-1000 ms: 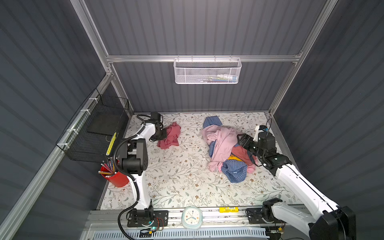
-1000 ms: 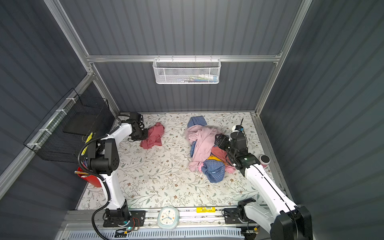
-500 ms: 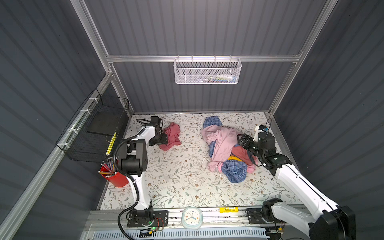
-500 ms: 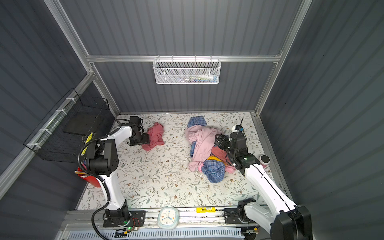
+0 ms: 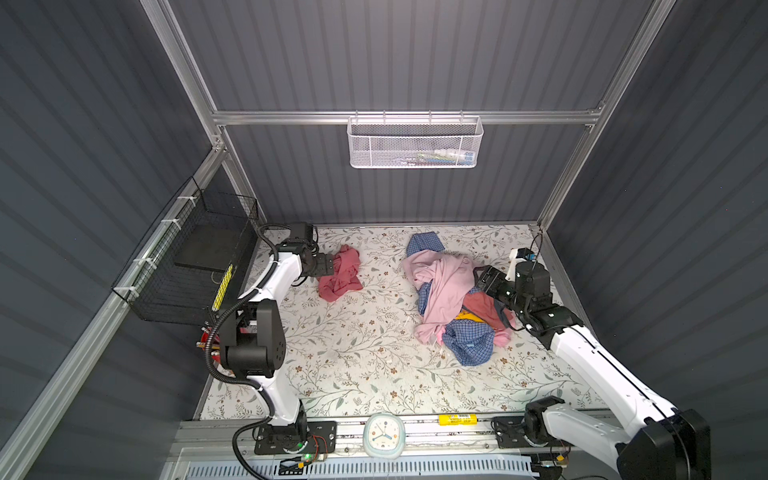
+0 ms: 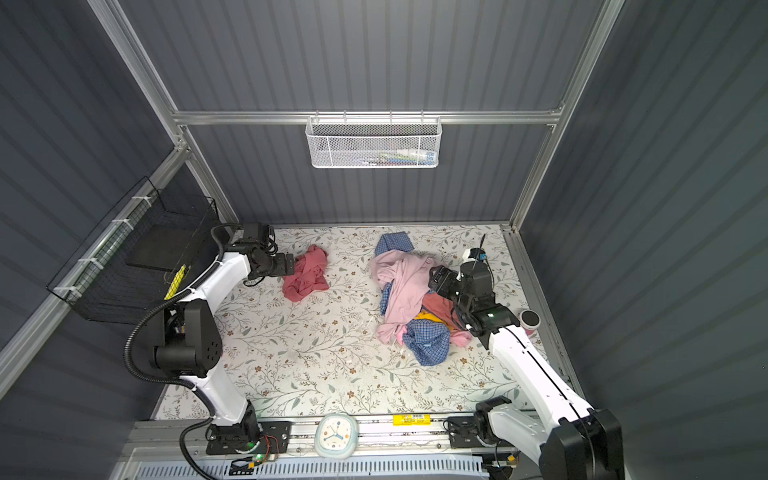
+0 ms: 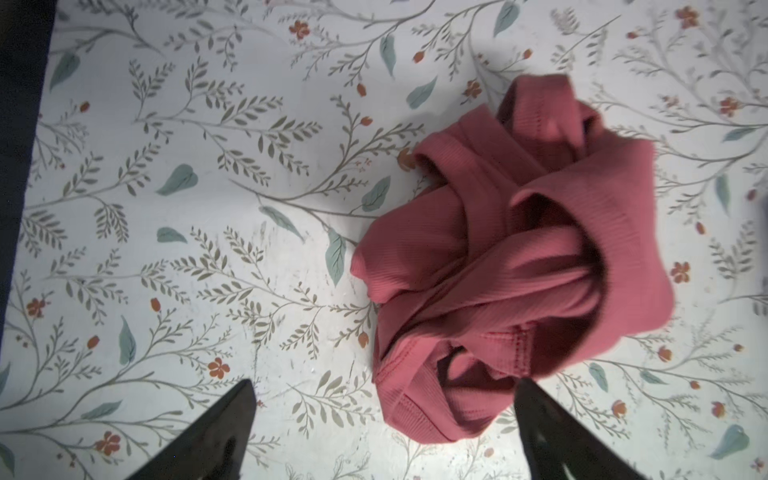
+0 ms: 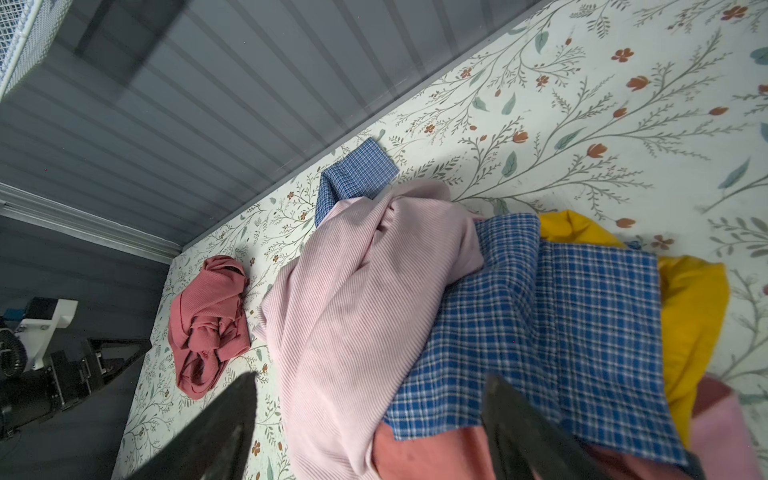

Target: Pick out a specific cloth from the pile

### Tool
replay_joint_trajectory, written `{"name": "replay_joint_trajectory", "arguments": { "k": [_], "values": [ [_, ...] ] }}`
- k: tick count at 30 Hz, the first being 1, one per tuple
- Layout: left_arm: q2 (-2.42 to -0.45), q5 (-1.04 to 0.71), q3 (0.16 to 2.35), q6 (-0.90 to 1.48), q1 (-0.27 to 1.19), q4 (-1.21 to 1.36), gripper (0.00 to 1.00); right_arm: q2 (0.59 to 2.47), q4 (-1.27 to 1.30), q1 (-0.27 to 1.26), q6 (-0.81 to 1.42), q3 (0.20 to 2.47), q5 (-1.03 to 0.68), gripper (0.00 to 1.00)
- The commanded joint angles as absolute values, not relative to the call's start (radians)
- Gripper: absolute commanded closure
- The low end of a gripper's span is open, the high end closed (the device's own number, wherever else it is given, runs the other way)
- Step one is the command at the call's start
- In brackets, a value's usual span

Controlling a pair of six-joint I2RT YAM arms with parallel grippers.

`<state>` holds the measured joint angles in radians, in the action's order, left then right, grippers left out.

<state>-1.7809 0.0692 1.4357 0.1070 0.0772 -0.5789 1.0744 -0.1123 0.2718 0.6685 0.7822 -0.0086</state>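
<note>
Now that the left hand [image 5: 327,264] has let go, its fingers [image 7: 216,432] stand wide apart, and the cloth [image 5: 341,274] lies alone on the surface [image 5: 353,353], well apart from the pile [image 5: 449,299]. I think the picking is done. The right hand [image 5: 485,279] hangs open by the pile. The left wrist view shows the cloth's fine ribs; the top views do not.

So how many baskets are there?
2. A white mesh basket hangs high at the back, and a black wire basket hangs on the left side. I can't see any others, though one could be out of view.
</note>
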Motion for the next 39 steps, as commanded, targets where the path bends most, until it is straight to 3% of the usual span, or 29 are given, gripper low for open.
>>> {"name": "replay_joint_trajectory", "arguments": {
  "k": [1, 9, 18, 21, 25, 28, 33, 39],
  "values": [
    [-1.78, -0.008, 1.435, 0.034, 0.113, -0.557, 0.0, 1.088, -0.111, 0.276, 0.654, 0.808, -0.014, 0.16],
    [-1.918, 0.018, 1.527, -0.035, 0.22, -0.587, 0.0, 1.086, -0.124, 0.282, 0.639, 0.813, -0.015, 0.16],
    [-2.124, 0.085, 1.648, 0.002, 0.227, -0.646, 0.04, 1.069, -0.145, 0.286, 0.625, 0.815, 0.0, 0.16],
    [-2.176, 0.104, 1.668, 0.02, 0.227, -0.659, 0.11, 1.068, -0.146, 0.285, 0.623, 0.817, 0.001, 0.16],
    [-2.208, 0.096, 1.677, 0.029, 0.225, -0.646, 0.34, 1.069, -0.153, 0.285, 0.62, 0.822, 0.003, 0.16],
    [-2.224, 0.119, 1.686, 0.015, 0.226, -0.632, 0.42, 1.067, -0.158, 0.286, 0.618, 0.824, 0.007, 0.16],
    [-2.252, 0.164, 1.716, -0.037, 0.203, -0.616, 0.66, 1.059, -0.166, 0.286, 0.615, 0.824, 0.016, 0.16],
    [-2.291, 0.2, 1.797, -0.093, 0.13, -0.606, 0.67, 1.054, -0.172, 0.285, 0.607, 0.825, 0.026, 0.15]
  ]
}}
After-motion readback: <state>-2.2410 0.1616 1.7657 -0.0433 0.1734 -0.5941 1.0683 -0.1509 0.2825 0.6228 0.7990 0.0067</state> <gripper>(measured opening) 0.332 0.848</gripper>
